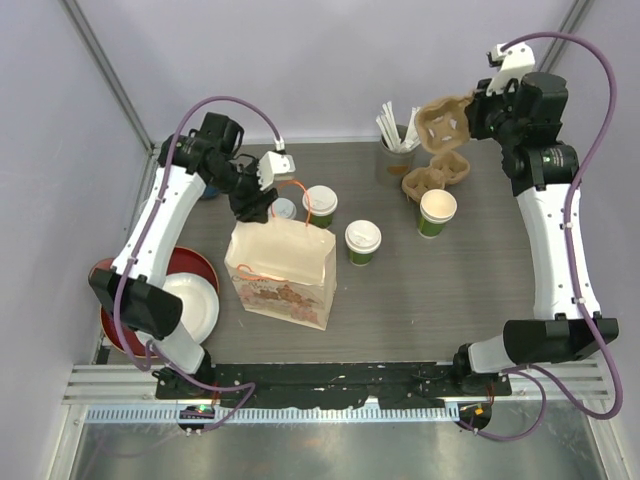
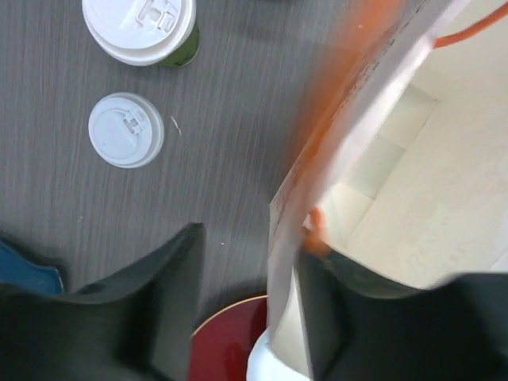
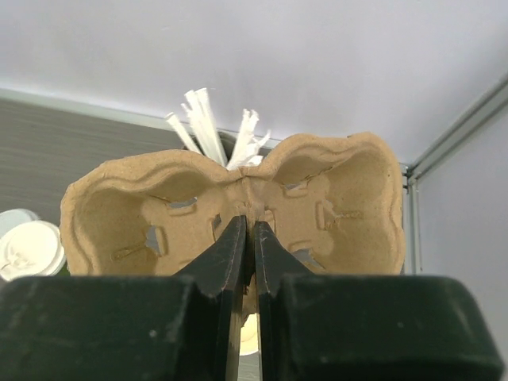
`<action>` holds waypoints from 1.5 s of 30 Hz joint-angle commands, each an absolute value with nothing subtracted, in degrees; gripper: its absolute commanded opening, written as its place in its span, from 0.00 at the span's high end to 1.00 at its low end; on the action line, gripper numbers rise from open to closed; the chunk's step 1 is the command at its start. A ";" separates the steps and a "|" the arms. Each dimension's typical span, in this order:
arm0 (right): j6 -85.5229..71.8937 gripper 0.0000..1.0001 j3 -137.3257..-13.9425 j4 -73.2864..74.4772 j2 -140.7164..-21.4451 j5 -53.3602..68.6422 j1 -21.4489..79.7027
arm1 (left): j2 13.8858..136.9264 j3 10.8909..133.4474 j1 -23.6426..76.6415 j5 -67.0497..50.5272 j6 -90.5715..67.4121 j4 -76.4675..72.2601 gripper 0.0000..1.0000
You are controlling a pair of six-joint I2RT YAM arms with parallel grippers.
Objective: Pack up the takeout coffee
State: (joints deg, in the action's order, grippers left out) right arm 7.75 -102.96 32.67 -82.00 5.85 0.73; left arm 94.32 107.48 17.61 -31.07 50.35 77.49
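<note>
A printed paper bag [image 1: 282, 270] stands open at the table's left middle. My left gripper [image 1: 255, 207] is at its back rim. In the left wrist view this gripper [image 2: 254, 242] is open and straddles the bag wall [image 2: 290, 230], one finger outside and one inside. My right gripper [image 1: 478, 112] is raised at the back right, shut on the middle ridge of a brown pulp cup carrier [image 3: 333, 214]. Two lidded green coffee cups [image 1: 320, 205] [image 1: 362, 241] stand behind the bag. An open cup [image 1: 437, 212] stands further right.
A second pulp carrier [image 1: 436, 176] lies on the table under the raised one. A holder of wrapped straws [image 1: 397, 140] stands at the back. A loose white lid [image 2: 125, 129] lies near the bag. A red plate [image 1: 112, 335] and a white bowl [image 1: 195, 305] sit at the left edge.
</note>
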 commanded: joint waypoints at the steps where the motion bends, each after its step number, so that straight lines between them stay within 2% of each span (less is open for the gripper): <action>1: 8.09 0.99 -106.87 32.96 -80.42 5.63 4.03 | 93.61 107.05 17.75 -33.13 47.20 88.24 0.57; 2: 8.26 0.99 -107.48 33.22 -80.51 5.10 5.00 | 93.17 106.27 17.84 -33.40 46.76 88.68 0.68; 4: 8.79 0.99 -108.10 34.01 -80.51 4.40 7.37 | 91.33 105.04 17.84 -33.14 45.27 88.68 0.84; 5: 8.96 0.99 -108.71 34.27 -80.42 3.79 8.34 | 90.54 103.38 17.84 -32.61 44.13 88.33 0.98; 6: 9.05 0.99 -109.07 34.80 -80.42 2.91 9.13 | 89.74 102.58 17.84 -30.52 42.55 86.76 1.00; 14: 5.11 0.99 -110.22 33.58 -79.28 -2.54 23.45 | 82.80 98.44 17.67 -21.02 19.02 83.15 1.00; 18: 4.13 0.99 -110.30 31.47 -79.45 -7.28 37.13 | 79.11 97.21 17.75 -15.30 12.05 81.48 1.00; 25: 0.70 0.99 -110.83 26.64 -82.26 -16.25 56.12 | 74.98 91.68 17.75 -15.29 5.01 77.70 1.00; 28: -1.22 0.99 -110.48 25.05 -84.19 -19.07 61.32 | 74.45 90.71 17.75 -16.61 3.69 76.64 1.00; 35: -7.29 0.99 -107.15 28.38 -85.25 -22.59 64.60 | 73.21 90.70 17.75 -18.98 2.20 75.41 1.00; 45: -16.95 0.99 -105.12 36.73 -87.63 -20.04 64.78 | 72.86 91.32 17.75 -20.57 2.29 75.67 1.00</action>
State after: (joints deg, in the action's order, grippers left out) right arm -10.48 -104.88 33.28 -88.01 -19.68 64.42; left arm 74.70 90.59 17.63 -18.83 3.29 76.55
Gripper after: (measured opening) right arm 0.122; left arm 0.010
